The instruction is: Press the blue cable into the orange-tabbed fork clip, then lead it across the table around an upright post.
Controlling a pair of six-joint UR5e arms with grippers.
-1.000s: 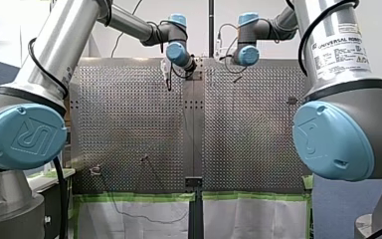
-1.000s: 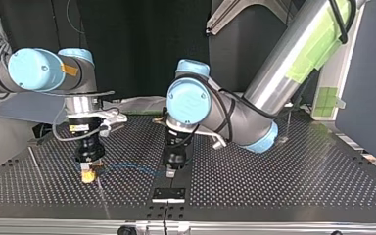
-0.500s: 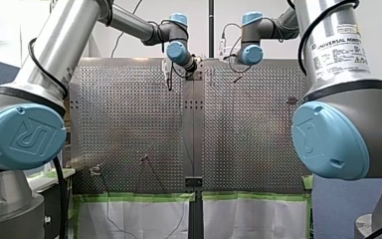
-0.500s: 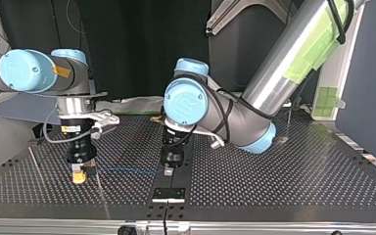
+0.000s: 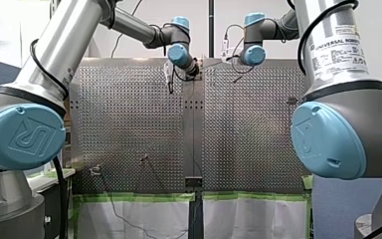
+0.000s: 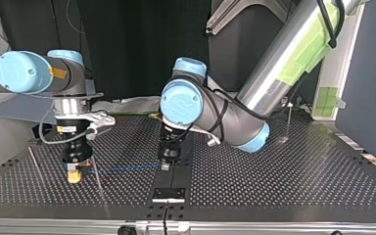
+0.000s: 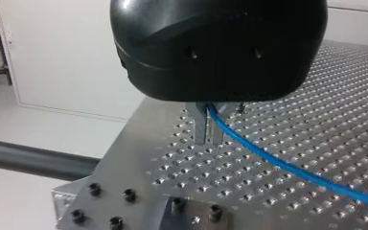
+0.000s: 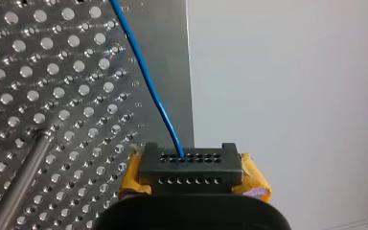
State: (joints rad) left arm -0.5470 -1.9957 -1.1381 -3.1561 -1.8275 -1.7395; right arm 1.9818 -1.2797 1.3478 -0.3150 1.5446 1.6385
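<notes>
Light, probably limp, the blue cable (image 6: 122, 168) wanted close-set holds; jaws of my right gripper (image 6: 73, 175), lower left, and left gripper (image 6: 165, 166), centre, were clamped on it.

silver arms (image 5: 64, 45), blue joint caps (image 5: 22, 137), black cables (image 5: 60, 199).

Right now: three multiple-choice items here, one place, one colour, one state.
1. The blue cable runs: A. between my left hand and my right hand; B. around a post; C. off the table.
2. My right hand's pads are: A. black; B. yellow; C. green.
3. My left hand is: A. wide open; B. shut on the blue cable; C. shut on nothing.
1 A: it spans hand to hand. 2 B: yellow in the right wrist view. 3 B: metal fingers pinch the cable.
</notes>
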